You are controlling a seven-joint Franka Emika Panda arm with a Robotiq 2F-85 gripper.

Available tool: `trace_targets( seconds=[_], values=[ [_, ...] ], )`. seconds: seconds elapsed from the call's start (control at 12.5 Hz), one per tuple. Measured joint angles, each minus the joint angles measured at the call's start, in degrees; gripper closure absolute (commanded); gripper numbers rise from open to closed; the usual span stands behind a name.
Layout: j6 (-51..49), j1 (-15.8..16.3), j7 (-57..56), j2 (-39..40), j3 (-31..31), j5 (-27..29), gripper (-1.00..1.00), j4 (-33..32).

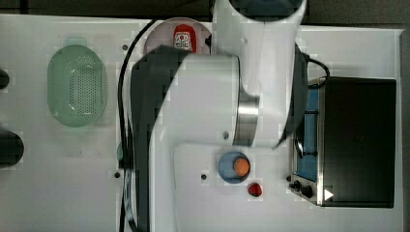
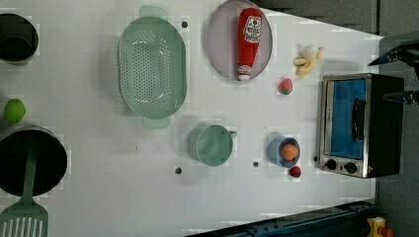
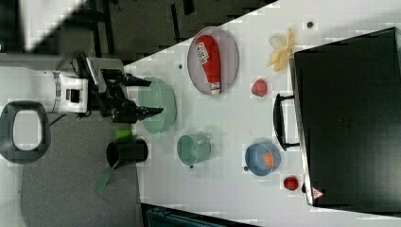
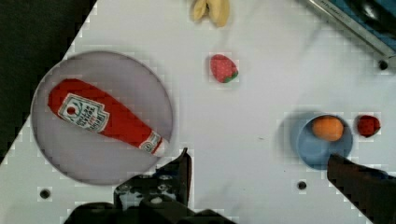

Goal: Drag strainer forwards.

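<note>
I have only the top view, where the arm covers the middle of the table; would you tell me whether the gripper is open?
Observer: Yes. In the right view the gripper is open and holds nothing.
Operator: Thank you. Does anything stand near the strainer, under the arm?
Observer: A green cup stands apart from the strainer, toward the left view's lower right.
Operator: What is on the plate?
Observer: A ketchup bottle lies on the plate.

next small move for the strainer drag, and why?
Probably bring the open gripper down to the strainer's rim. In the right view the fingers are spread wide, holding nothing, with the strainer behind them; contact can't be told. In the left view the strainer sits untouched beside the plate.
</note>
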Motion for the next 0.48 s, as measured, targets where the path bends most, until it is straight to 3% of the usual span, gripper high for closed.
trace_targets(
  seconds=[0.24, 0.48],
  values=[
    [-0.5, 0.3, -0.9, -4.4, 0.2, 0.4, -1.0, -4.5],
    [-0.1, 0.9, -1.1, -5.2, 1.2, 0.1, -1.0, -4.6]
  ],
)
